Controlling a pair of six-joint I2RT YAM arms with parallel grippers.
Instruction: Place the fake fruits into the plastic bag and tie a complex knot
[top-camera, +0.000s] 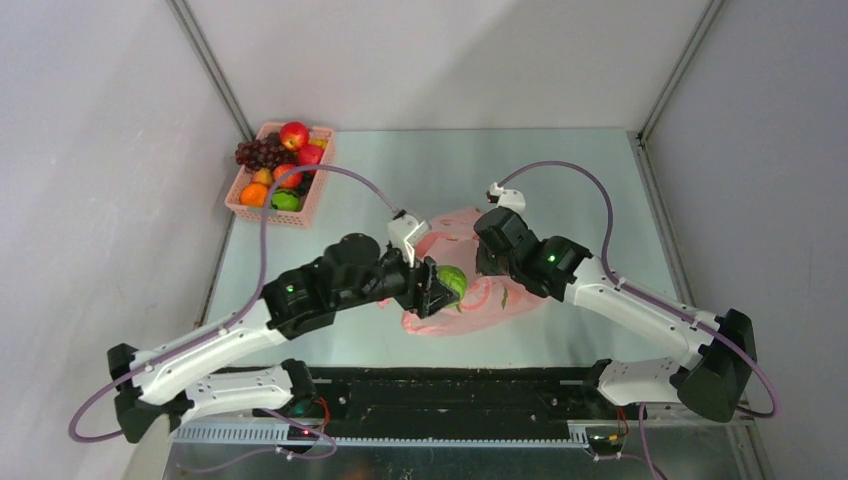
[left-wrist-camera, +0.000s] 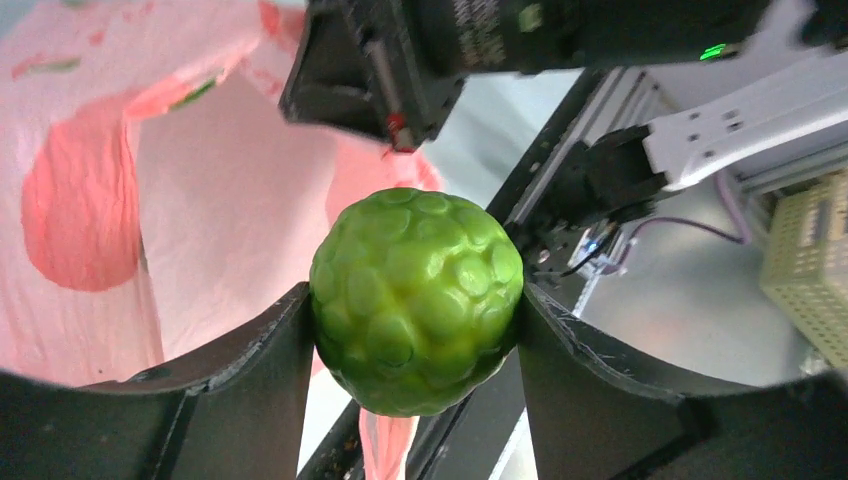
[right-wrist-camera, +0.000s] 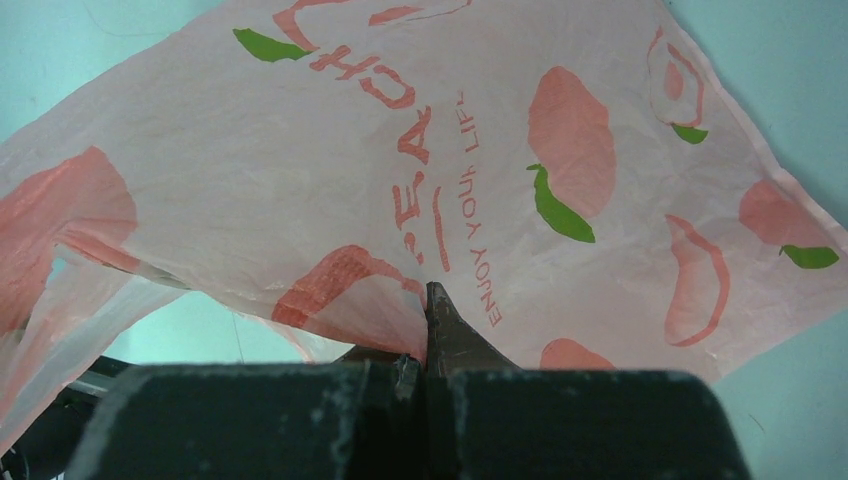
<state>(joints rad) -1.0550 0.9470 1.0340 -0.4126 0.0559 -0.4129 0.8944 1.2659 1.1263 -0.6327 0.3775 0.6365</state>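
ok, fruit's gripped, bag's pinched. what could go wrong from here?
The green fruit is round, held only at its sides by the left gripper; it may slip out before it is inside the plastic bag. The right gripper pinches just a thin fold; the film could slip or tear.

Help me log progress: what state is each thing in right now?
Left pincer: closed on green fruit, at the bag.
Right pincer: shut, pinching bag.
Green fruit: gripped, not yet released.
Bag: held up off the table, one fold pinched.
Basket: holds other fruits.
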